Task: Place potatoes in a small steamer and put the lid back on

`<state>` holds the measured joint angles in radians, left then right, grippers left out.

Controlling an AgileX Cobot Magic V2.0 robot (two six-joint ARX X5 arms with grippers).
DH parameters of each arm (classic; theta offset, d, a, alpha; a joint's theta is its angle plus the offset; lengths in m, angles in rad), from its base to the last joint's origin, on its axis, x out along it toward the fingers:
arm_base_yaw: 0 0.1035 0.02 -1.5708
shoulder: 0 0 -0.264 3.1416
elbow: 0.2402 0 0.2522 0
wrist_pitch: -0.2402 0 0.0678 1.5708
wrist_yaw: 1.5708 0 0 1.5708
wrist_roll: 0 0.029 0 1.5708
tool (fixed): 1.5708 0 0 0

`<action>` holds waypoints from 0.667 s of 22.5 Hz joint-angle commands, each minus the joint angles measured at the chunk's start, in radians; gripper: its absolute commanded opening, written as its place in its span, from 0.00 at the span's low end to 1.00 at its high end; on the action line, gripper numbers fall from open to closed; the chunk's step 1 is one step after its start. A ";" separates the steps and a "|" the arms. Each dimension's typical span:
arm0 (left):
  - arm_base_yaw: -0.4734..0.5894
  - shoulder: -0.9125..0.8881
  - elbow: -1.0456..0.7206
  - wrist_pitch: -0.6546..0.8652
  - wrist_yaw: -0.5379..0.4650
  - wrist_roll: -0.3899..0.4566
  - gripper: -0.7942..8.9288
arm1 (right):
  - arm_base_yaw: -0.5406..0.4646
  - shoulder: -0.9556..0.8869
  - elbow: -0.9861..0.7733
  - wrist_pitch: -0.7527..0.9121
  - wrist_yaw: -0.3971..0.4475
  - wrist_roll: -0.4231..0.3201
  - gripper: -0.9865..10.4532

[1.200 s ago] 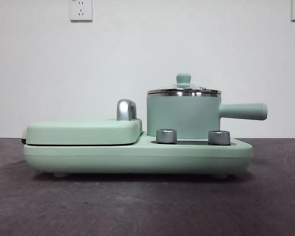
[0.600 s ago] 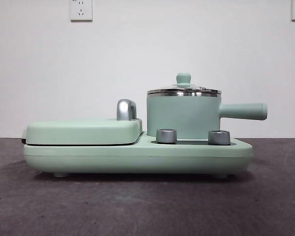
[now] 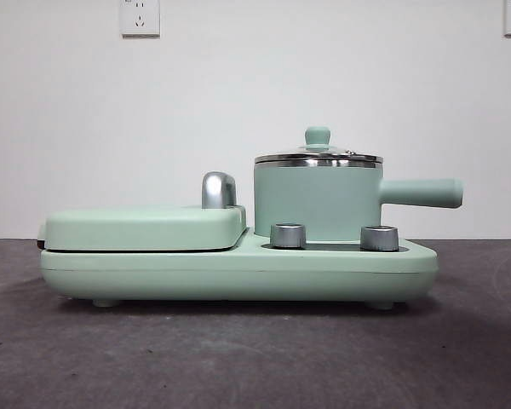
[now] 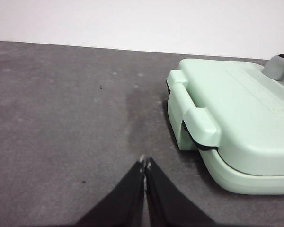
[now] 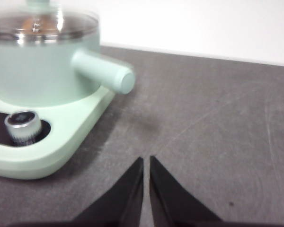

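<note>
grey table point(image 3: 255, 358): both pincers point(image 4: 145, 163) point(image 5: 146, 161) low, closed, empty.

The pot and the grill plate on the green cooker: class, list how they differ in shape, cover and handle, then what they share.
1. The pot is a tall cylinder; the grill plate is low and flat.
2. The pot wears a clear glass lid with a green knob; the grill plate has an opaque green cover, shut.
3. The pot's handle is a straight green bar; the grill plate's is chrome.
Both are mint green and sit on one base.
</note>
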<state>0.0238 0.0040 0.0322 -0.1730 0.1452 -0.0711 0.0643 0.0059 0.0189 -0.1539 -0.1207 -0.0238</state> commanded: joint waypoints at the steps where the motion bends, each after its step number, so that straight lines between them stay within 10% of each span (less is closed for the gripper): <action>1: 0.000 0.001 -0.018 -0.005 0.001 0.003 0.09 | -0.001 -0.002 -0.007 0.000 0.004 0.032 0.10; 15: 0.000 -0.001 -0.018 -0.010 0.001 0.003 0.09 | 0.000 -0.002 -0.006 0.053 0.017 0.050 0.10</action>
<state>0.0238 0.0051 0.0322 -0.1730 0.1448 -0.0708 0.0639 0.0051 0.0162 -0.1143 -0.1051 0.0086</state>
